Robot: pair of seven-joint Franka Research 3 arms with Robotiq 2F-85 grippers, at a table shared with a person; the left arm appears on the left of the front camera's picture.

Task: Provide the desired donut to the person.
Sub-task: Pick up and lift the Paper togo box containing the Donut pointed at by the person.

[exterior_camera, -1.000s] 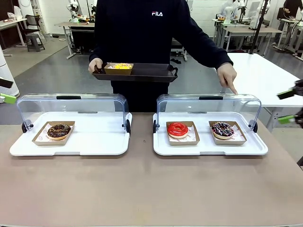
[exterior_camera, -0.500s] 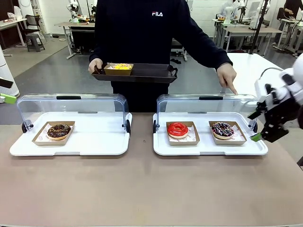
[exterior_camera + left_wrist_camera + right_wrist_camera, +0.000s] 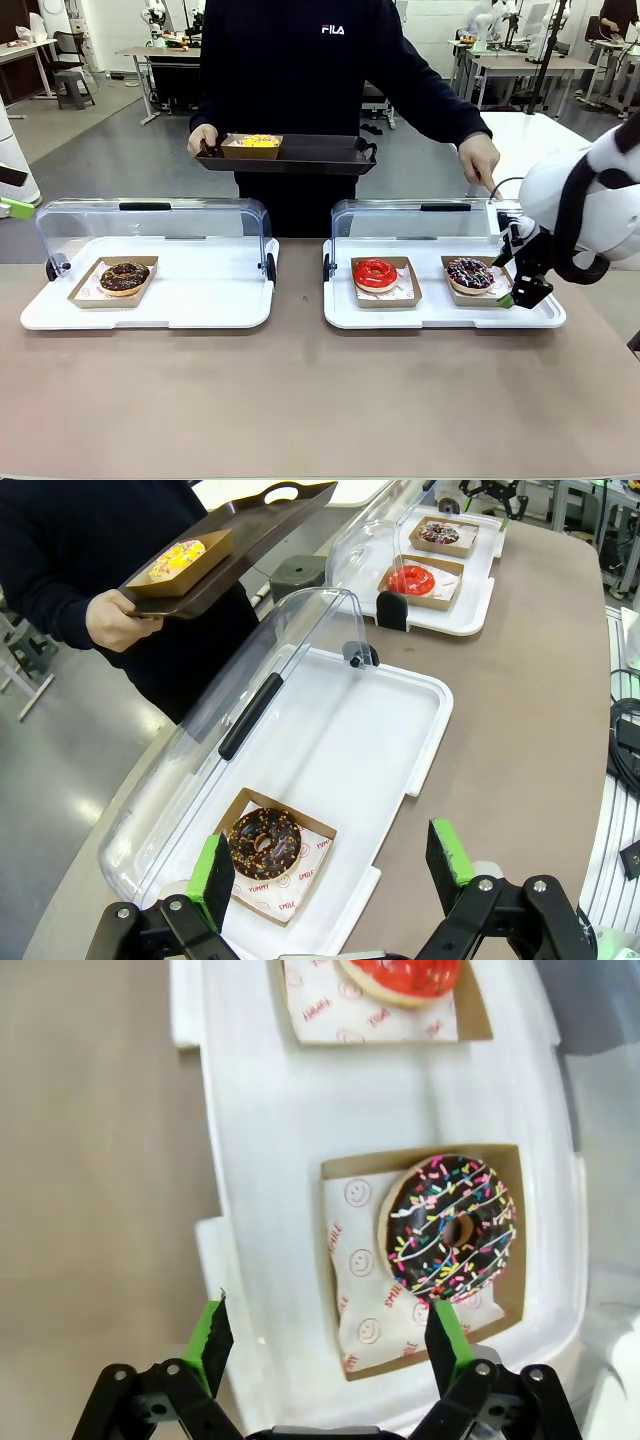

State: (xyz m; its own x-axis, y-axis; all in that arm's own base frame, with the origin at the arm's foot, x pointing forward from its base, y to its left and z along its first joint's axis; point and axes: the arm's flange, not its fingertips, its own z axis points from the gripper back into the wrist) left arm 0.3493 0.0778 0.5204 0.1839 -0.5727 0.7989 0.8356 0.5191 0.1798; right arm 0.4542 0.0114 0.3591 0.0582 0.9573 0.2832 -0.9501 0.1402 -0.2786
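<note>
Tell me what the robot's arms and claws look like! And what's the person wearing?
The right arm is a fat, rounded white shell with a black cable looped across it. The left claw and right claw are black, each with two fingers tipped by green pads. The person wears a black long-sleeved sweatshirt with a small white FILA logo.

Four donuts were counted: one chocolate donut (image 3: 124, 276), one red-glazed donut (image 3: 375, 273), one sprinkled chocolate donut (image 3: 469, 272), one yellow-topped donut (image 3: 257, 141). Four cardboard boats (image 3: 82, 292), one under each. Two white display trays, left tray (image 3: 220, 290) and right tray (image 3: 340, 315), each bore one clear cover (image 3: 150, 230). One black serving tray (image 3: 320, 153). One person (image 3: 300, 70).
</note>
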